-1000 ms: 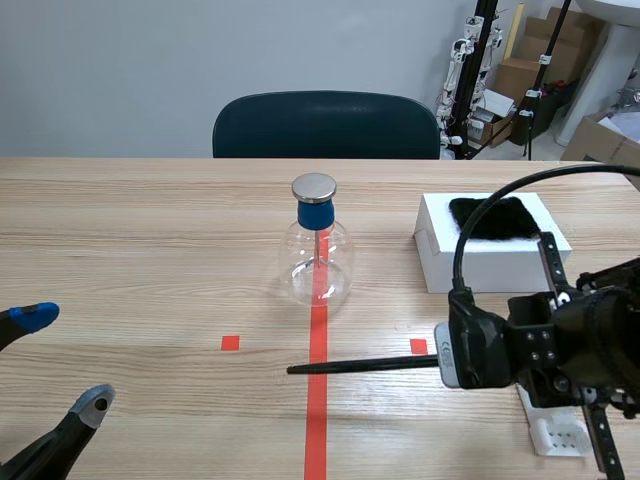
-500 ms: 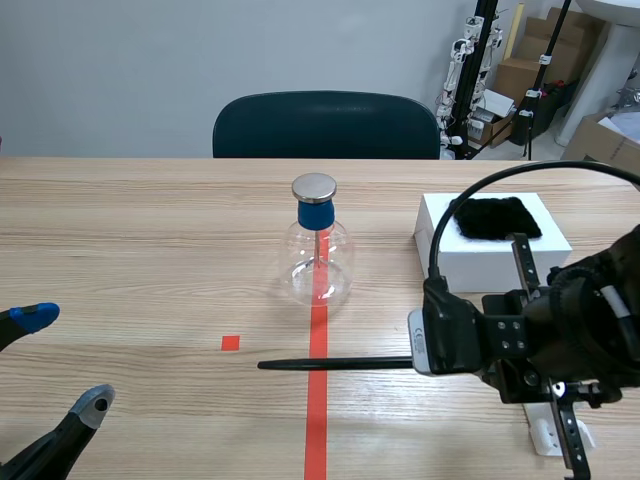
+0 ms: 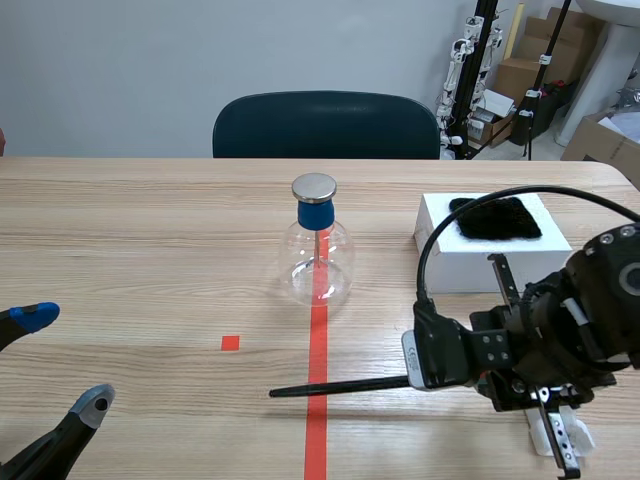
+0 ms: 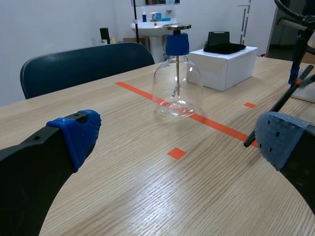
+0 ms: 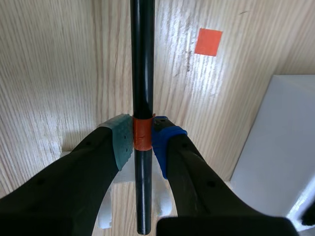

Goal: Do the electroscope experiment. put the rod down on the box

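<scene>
The right claw is closed on the black rod, its two pads pressed on an orange band near one end of the rod. The rod lies almost level above the table at the near right, pointing left, and its free tip crosses the long red tape line. I cannot tell whether that tip touches the wood. The rod is not on the white box, which stands farther back on the right, well apart from it, with a black cloth lying on its top. The glass electroscope flask, with a blue stopper and a metal disc on top, stands upright on the red line near the table's middle, left of the box. A small white stand sits under the right arm. The left claw is spread wide and holds nothing, low at the near left. A dark chair stands behind the far edge
</scene>
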